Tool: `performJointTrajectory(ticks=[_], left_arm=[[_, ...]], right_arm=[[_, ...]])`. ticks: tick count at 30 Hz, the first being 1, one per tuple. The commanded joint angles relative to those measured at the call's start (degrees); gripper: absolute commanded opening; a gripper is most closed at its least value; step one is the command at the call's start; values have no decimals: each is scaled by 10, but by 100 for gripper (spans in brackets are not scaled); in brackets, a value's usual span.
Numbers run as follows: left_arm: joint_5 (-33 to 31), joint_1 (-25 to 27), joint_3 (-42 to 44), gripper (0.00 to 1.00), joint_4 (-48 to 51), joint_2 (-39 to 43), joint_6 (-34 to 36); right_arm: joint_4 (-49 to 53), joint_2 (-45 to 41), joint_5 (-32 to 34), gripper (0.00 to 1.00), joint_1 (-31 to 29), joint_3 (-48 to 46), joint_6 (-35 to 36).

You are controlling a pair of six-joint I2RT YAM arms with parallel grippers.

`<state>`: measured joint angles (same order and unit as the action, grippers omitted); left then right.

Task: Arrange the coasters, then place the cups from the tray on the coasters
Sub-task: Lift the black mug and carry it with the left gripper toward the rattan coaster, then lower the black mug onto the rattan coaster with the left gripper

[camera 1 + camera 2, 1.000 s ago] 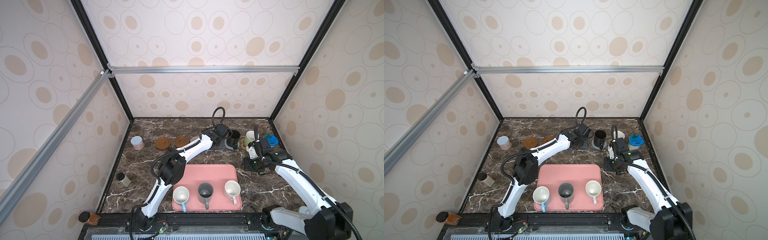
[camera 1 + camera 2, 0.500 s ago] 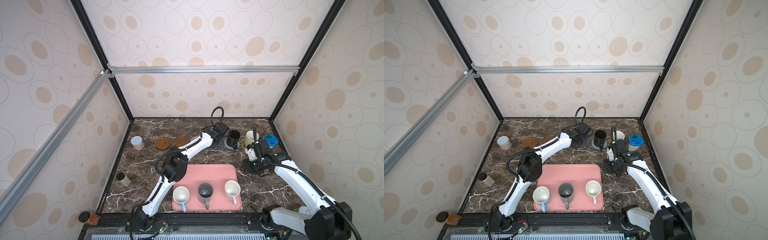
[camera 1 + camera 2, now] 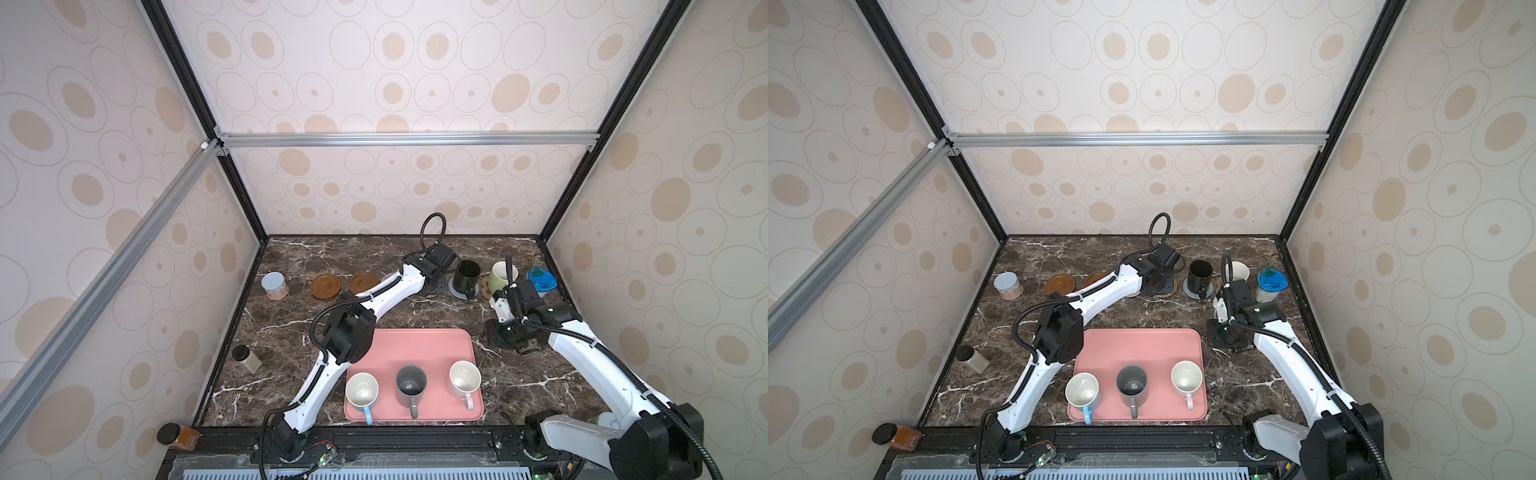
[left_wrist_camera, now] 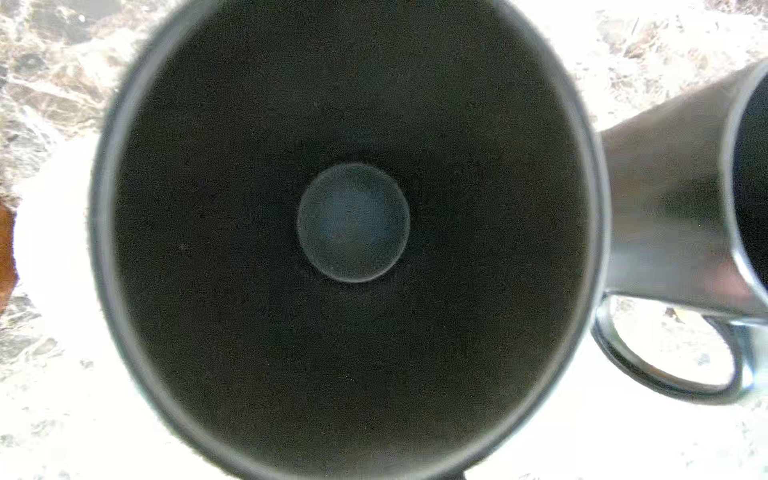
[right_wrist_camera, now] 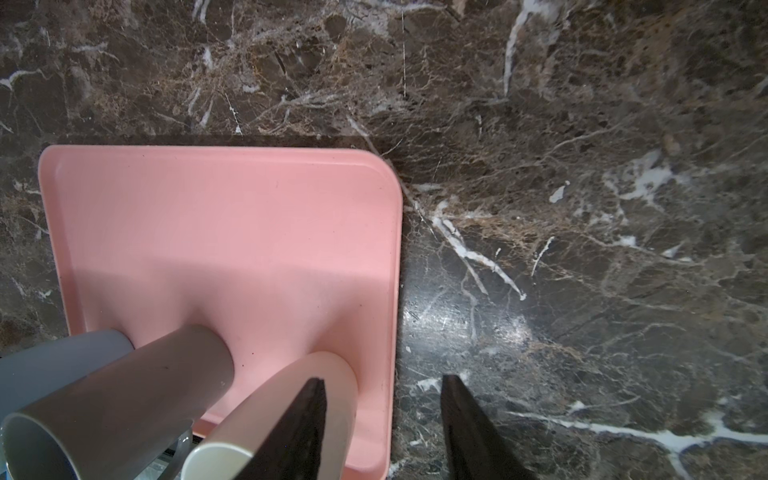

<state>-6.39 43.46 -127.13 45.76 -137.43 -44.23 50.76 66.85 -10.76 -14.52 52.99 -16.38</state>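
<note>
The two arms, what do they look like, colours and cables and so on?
The left arm and right arm have smooth white link shells joined by boxy black joint housings. A black ribbed cable loops off the left wrist; a similar one trails along the right arm. The right gripper has two black tapering fingers.

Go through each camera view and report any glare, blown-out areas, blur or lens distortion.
Left wrist view: the black mug fills the frame, its rim soft, and the marble around it is blown out to white. Right wrist view: sharp marble with one glare patch; the grey mug and cream mug look stretched by the wide lens. Both top views: even light, no blur.
</note>
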Motion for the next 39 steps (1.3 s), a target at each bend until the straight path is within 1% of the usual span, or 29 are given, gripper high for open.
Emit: performJointTrajectory(ticks=[1, 24, 39], left_arm=[[-12, -3, -29, 5, -28, 3, -6], [-4, -3, -9, 6, -35, -9, -15], [-2, -3, 0, 13, -34, -13, -20]], right_arm=[[5, -4, -5, 49, -3, -9, 3], [-1, 0, -6, 49, -2, -18, 1], [-1, -3, -6, 49, -3, -22, 0]])
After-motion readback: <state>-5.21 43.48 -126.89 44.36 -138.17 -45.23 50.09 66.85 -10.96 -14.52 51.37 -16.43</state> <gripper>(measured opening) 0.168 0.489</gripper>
